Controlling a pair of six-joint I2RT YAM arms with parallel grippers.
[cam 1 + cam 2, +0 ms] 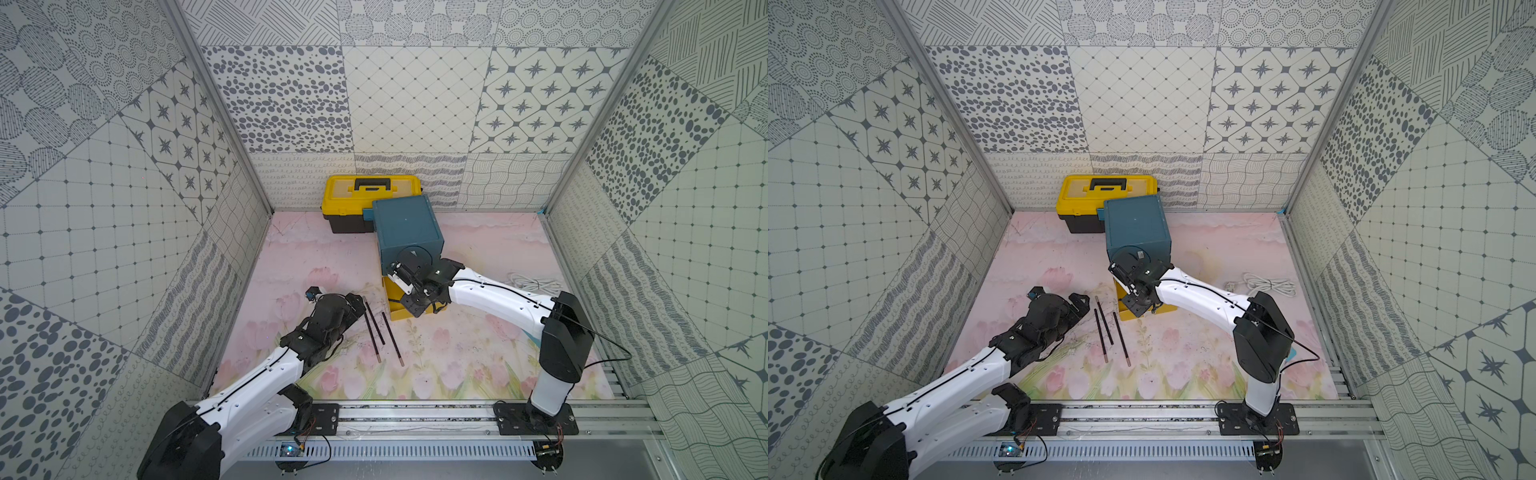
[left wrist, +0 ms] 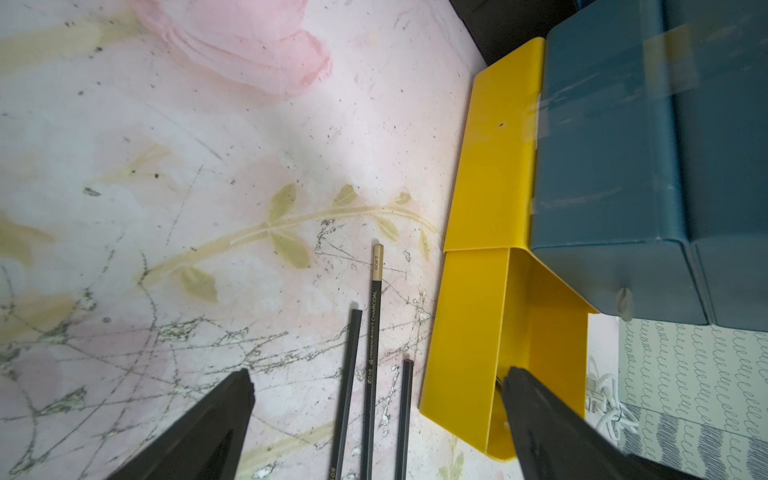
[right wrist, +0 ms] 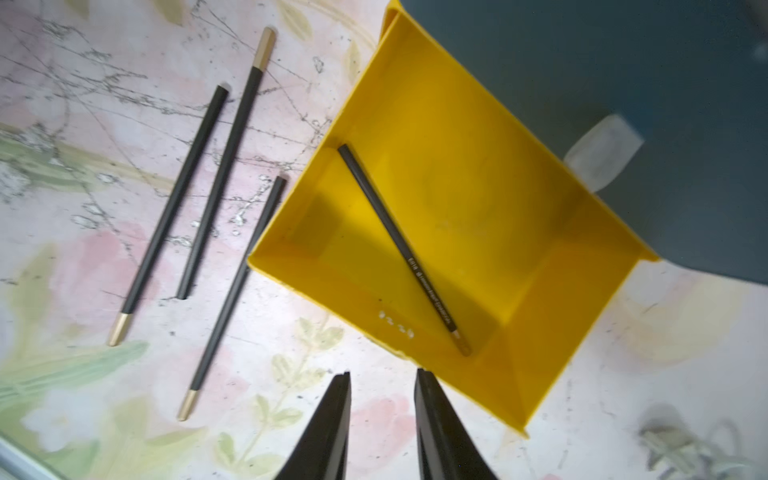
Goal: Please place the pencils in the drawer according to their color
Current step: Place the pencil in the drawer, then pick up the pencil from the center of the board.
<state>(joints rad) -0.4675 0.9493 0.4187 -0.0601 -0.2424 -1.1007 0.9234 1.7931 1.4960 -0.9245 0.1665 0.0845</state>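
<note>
**Right wrist view: one black pencil point(image 3: 403, 249) in the yellow drawer point(image 3: 478, 178)**

The pencil lies diagonally on the drawer floor. The drawer is the lowest of the teal cabinet point(image 1: 405, 224), mid-scene toward the far side, and stands open toward the near side. Three more black pencils point(image 3: 226, 166) lie roughly parallel on the floral mat point(image 1: 478, 353), just left of the drawer.

Right gripper point(image 3: 383, 374): jaws slightly parted, nothing between them, above the drawer's near edge.

Left gripper point(image 2: 378, 372): jaws spread wide, empty, just left of the three pencils.

Yellow toolbox point(image 1: 374, 193): behind the cabinet, against the far wall.
</note>
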